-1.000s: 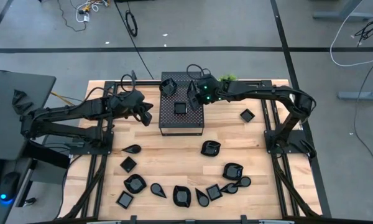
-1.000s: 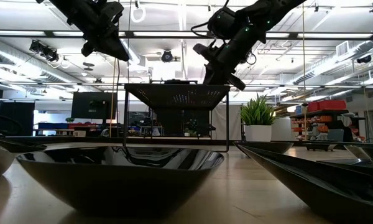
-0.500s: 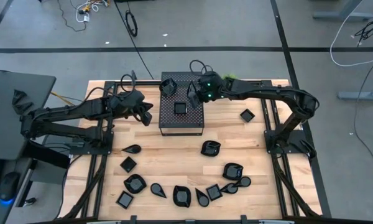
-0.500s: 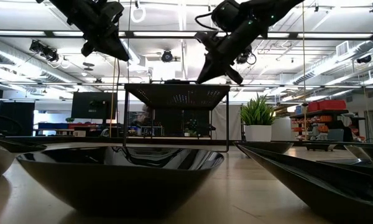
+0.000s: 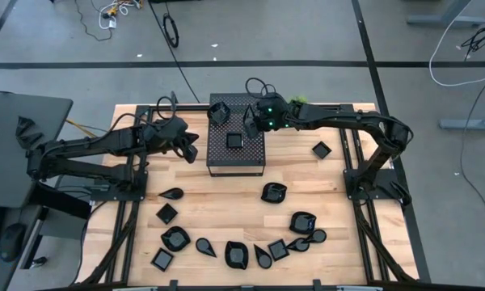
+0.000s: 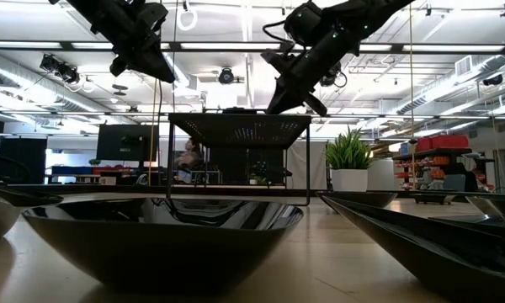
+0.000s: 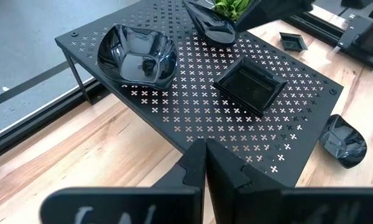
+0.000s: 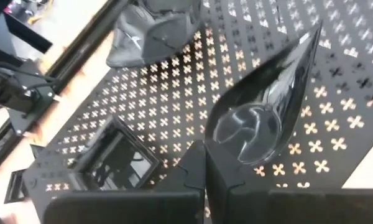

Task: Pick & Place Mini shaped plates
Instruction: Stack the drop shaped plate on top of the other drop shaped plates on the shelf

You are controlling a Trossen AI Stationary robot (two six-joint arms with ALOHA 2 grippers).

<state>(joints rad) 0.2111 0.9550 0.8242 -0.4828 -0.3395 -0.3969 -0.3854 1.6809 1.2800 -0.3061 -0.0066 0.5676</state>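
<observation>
**Right gripper closed and empty above a teardrop plate on the perforated box**

Compared with a second ago, the right gripper (image 5: pixel 250 123) has risen a little over the perforated box (image 5: pixel 236 145) and its fingers have narrowed until they are shut, holding nothing, just above the teardrop plate (image 8: pixel 261 115); in the low view the arm now sits higher above the box top. The left gripper (image 5: pixel 192 151) has not moved: it hangs just off the box's left edge, fingers pressed together and holding nothing.

The teardrop plate is glossy black, shallow, with a rounded bowl tapering to a sharp tip, and it lies on the box's top near the far right corner. On the box top lie a square plate (image 7: pixel 248 84) near the centre and a rounded plate (image 7: pixel 137 55) at the far left corner. The other mini shaped plates (image 5: pixel 236 255) lie in a loose arc along the near edge of the bench (image 5: pixel 218 202), with one square plate (image 5: pixel 321 149) near the right edge.
</observation>
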